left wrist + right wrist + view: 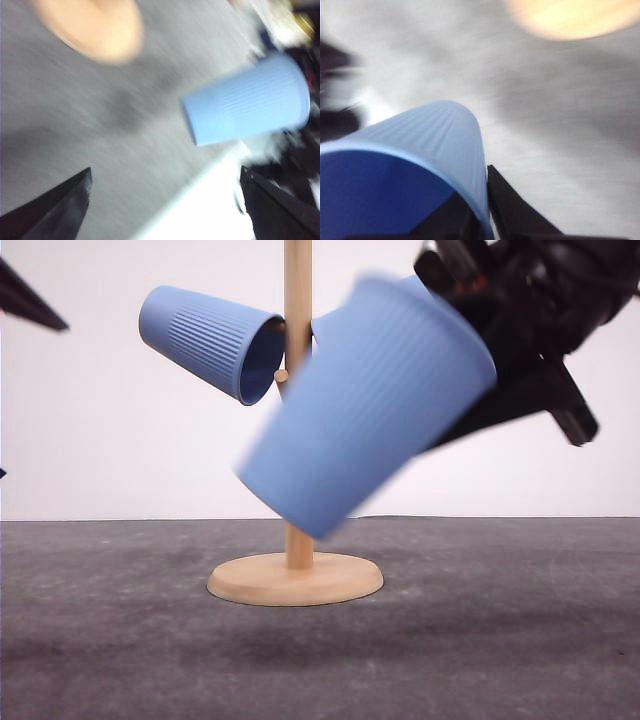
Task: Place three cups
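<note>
Pinching the rim of a cup (370,400) with the right gripper (487,215), one dark finger lying outside the ribbed wall and the other seemingly inside the mouth, so clamped on the cup wall. Carrying it tilted in the air, flat base pointing down and to the left, mouth up toward the wrist, just in front of the wooden post (297,280) of the stand and well above its round base (295,580). Blurring in all three views, so probably moving fast.

Holding the left gripper (165,172) spread wide with nothing between its fingers, up and off to the left side, above the dark table (500,640).

Judging progress as roughly two thirds done: two hung cups (205,340) already sitting on pegs, one to the left and one to the right of the post, the left one lying nearly sideways with its mouth toward the post. Judging the carried one as the third, not yet on a peg. Noticing a sliver of blue just right of the post, part of the other hung cup.

Looking matte, light blue, tapered, handleless, finely ribbed down the sides; likely light and slightly flexible at the rim.
</note>
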